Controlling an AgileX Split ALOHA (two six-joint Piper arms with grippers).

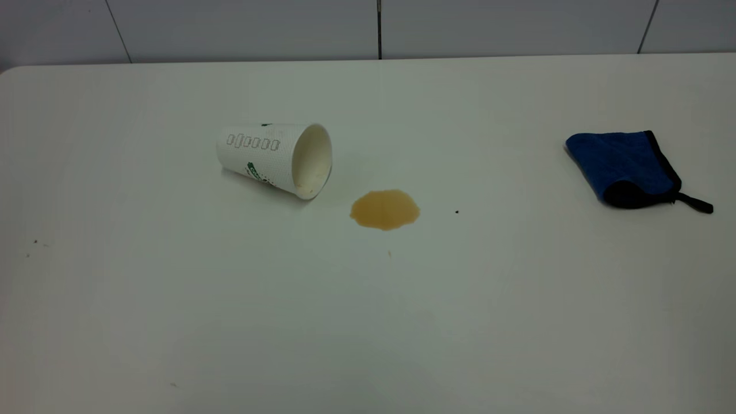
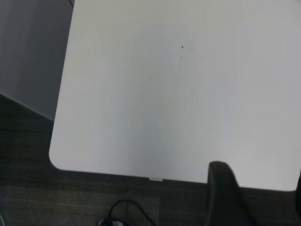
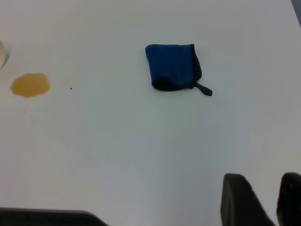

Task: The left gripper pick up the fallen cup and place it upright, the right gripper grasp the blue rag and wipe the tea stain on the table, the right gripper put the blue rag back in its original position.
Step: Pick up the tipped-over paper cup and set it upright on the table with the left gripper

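Exterior view
Tabletop (image 1: 172, 316): plain white, matte, with a rounded corner at its far edge; a tiled grey wall (image 1: 241, 26) stands behind it.
Paper cup (image 1: 275, 158): white, lying on its side, mouth turned toward the tea stain; green print and a row of small boxes on the wall, cream inside.
Tea stain (image 1: 384, 209): amber-brown rounded puddle, just beside the cup's mouth, not touching it.
Dark speck (image 1: 457, 211): near the tea stain, on the side away from the cup.
Blue rag (image 1: 624, 167): folded, black edging, a short black strap (image 1: 696, 203) trailing from one corner; well apart from the tea stain, on the side away from the cup.
Arms: neither shows here.

Left wrist view
Left hand (image 2: 256, 200): one dark finger (image 2: 225, 193) and the edge of another show, spread apart, so the hand is open and empties nothing around; it hangs over the tabletop's edge by the rounded corner.
Floor (image 2: 70, 197): dark, with a black cable (image 2: 127, 207) lying on it.

Right wrist view
Right hand (image 3: 265, 202): two dark fingers (image 3: 240, 200) with a narrow gap between them; it holds nothing, and it is part open.
Blue rag (image 3: 171, 66): flat on the tabletop, apart from the right hand.
Tea stain (image 3: 30, 84): well apart from the rag, with the speck (image 3: 71, 88) between the two.
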